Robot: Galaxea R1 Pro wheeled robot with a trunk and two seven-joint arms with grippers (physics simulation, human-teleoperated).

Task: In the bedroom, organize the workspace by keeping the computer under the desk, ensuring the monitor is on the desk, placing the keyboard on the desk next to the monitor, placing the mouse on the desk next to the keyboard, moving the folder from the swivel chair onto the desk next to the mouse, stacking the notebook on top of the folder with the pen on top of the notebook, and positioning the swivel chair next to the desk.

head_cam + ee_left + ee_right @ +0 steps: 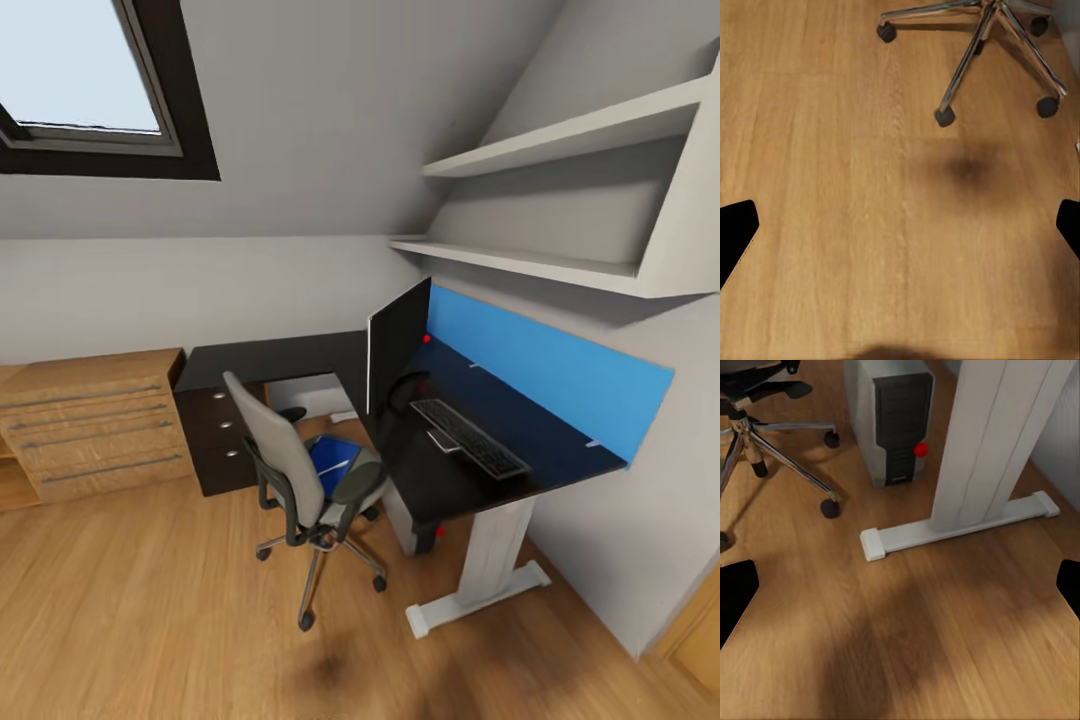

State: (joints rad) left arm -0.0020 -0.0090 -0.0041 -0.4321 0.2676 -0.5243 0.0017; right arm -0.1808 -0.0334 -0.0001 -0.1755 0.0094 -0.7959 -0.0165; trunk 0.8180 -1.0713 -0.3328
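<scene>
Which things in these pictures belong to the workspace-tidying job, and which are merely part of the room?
Belong to the job:
desk
monitor
keyboard
swivel chair
blue folder on the chair seat
computer under the desk

Merely part of the room:
wooden drawer chest
wall shelves
skylight window

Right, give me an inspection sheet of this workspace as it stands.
Surface: desk, glossy black, L-shaped.
Job's things: monitor upright on desk; keyboard on desk beside it; swivel chair beside desk, blue folder on its seat; computer on floor by the white desk leg.
Clutter: nothing seen.
Grippers: left fingers and right fingers spread wide, empty, above floor.
Cables: nothing seen.
Surroundings: wooden drawer chest, wall shelves, skylight.
</scene>
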